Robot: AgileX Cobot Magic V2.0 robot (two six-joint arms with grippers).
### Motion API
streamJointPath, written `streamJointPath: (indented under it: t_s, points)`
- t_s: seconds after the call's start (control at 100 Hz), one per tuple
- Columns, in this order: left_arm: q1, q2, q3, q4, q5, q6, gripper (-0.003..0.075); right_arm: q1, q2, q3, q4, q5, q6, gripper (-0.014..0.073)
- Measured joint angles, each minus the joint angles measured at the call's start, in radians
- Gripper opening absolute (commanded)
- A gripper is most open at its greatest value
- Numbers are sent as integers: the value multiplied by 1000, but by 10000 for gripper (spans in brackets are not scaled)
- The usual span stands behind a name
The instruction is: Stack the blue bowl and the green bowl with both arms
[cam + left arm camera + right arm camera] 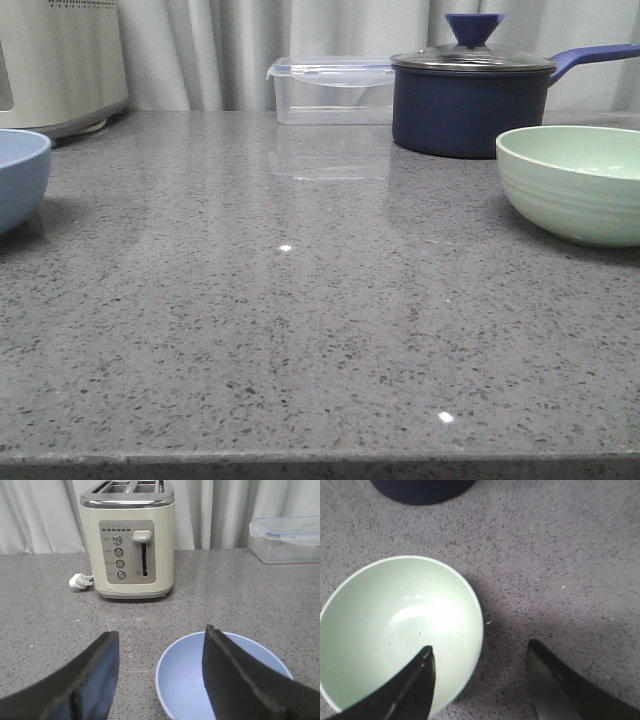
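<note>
While the blue bowl (20,178) sits at the left and the green bowl (575,185) at the right, near the navy pot (465,100), both grippers hang spread wide — left gripper (157,652) over the blue rim, right gripper (480,667) straddling the green rim.

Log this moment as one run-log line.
left tool: open, straddling blue bowl rim | right tool: open, straddling green bowl rim | bowls: apart, unstacked
</note>
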Motion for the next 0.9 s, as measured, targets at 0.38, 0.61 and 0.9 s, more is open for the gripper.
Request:
streamJointPath:
  t_s: [0.38, 0.61, 0.9]
  points:
    - [0, 0, 0, 0, 0, 0, 365, 0, 321, -194, 9, 143, 0, 423]
    - [0, 0, 0, 0, 0, 0, 365, 0, 430, -236, 10, 176, 0, 423]
    - [0, 0, 0, 0, 0, 0, 365, 0, 449, -238, 11, 178, 0, 220]
